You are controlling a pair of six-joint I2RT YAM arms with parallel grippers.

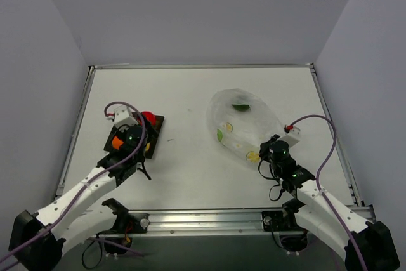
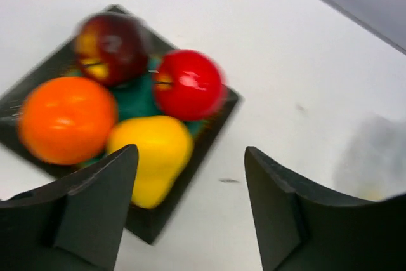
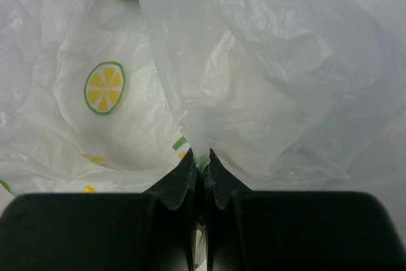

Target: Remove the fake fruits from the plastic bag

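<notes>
Table (image 1: 184,93) white, grey walls (image 1: 190,11) on three sides; plastic bag (image 1: 247,125) right.

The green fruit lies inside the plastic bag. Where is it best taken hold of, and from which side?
Probably across its round middle, from above: the green fruit lies at the far end of the plastic bag, whose near end the right hand pinches. Where the mouth opens, I cannot tell.
</notes>
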